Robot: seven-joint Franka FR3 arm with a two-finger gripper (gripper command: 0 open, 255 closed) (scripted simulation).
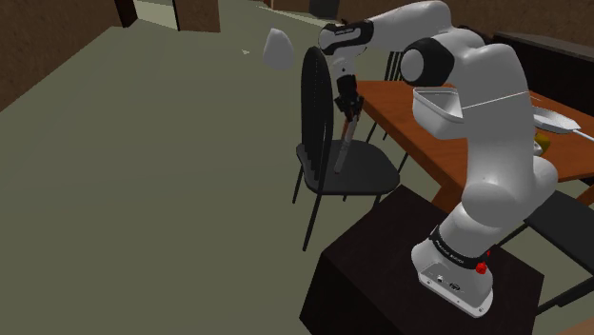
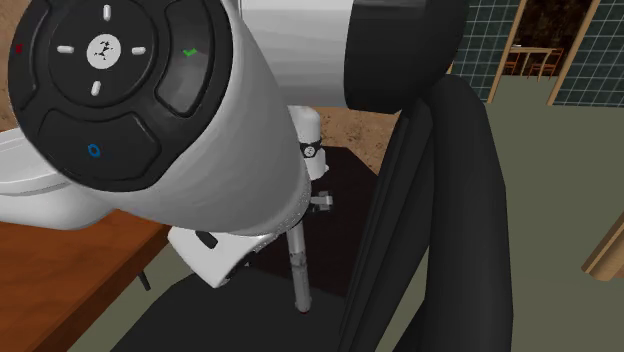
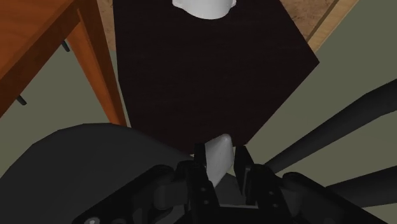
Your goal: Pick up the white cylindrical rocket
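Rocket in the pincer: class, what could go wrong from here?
1. The pincer clasps the grey rocket near its upper end, so the long body hanging below could swing or slip out.
2. Its red tip hangs close to the black chair seat, beside the backrest; a sideways move might knock it there.

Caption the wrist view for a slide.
Black gripper clasps the white rocket over a black chair, dark stand beyond.
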